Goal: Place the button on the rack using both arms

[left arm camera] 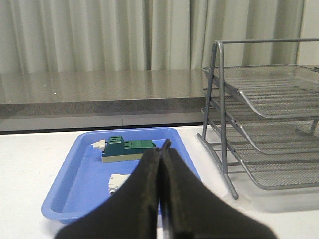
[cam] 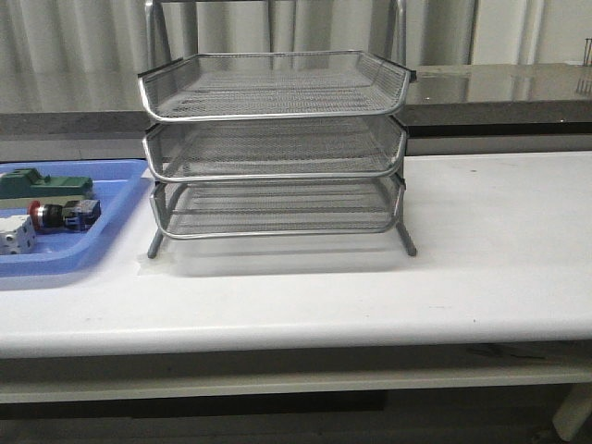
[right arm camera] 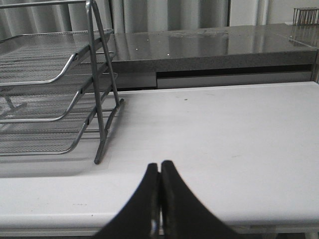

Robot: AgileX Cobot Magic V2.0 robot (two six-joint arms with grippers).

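The button [cam: 61,215], red-headed with a blue-and-black block, lies in the blue tray [cam: 111,217] at the table's left. In the left wrist view it is hidden behind my fingers. The silver three-tier wire rack [cam: 275,148] stands mid-table, its trays holding nothing; it also shows as the rack [left arm camera: 269,124] in the left wrist view and the rack [right arm camera: 55,94] in the right wrist view. My left gripper [left arm camera: 160,149] is shut with nothing in it, hovering short of the tray. My right gripper [right arm camera: 160,167] is shut, holding nothing, over the table's front edge, right of the rack. Neither arm appears in the front view.
A green block [cam: 46,183] and a white boxy switch [cam: 17,236] share the blue tray; they show again as the green block [left arm camera: 124,148] and white switch [left arm camera: 117,181]. A grey counter [cam: 499,88] runs behind the white table [cam: 481,240].
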